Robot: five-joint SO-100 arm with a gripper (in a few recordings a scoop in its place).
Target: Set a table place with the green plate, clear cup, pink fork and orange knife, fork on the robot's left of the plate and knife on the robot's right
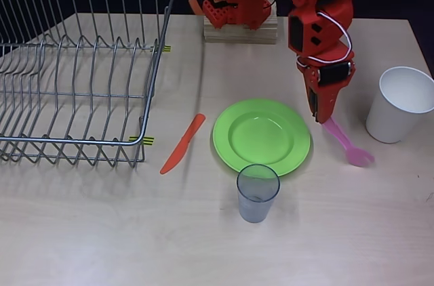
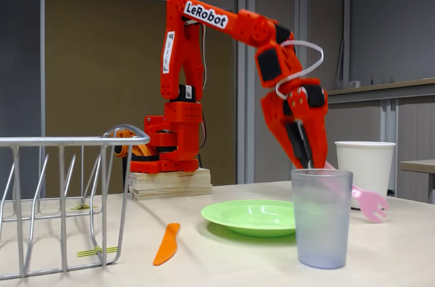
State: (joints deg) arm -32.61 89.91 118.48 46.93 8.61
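Observation:
The green plate (image 1: 261, 135) (image 2: 251, 216) lies in the middle of the table. In the overhead view the orange knife (image 1: 182, 144) (image 2: 166, 244) lies flat and slanted just left of it, and the clear cup (image 1: 258, 192) (image 2: 321, 219) stands upright at the plate's near rim. To the plate's right, my gripper (image 1: 324, 118) (image 2: 314, 163) points down and is shut on the handle end of the pink fork (image 1: 347, 145) (image 2: 368, 203). The fork slopes down away from the plate, tines low near the table; I cannot tell whether they touch it.
A wire dish rack (image 1: 74, 69) (image 2: 61, 198) takes up the left side of the table. A large white cup (image 1: 400, 103) (image 2: 365, 163) stands at the right, close to the fork's tines. The arm's base sits on a wooden block (image 1: 241, 32) at the back.

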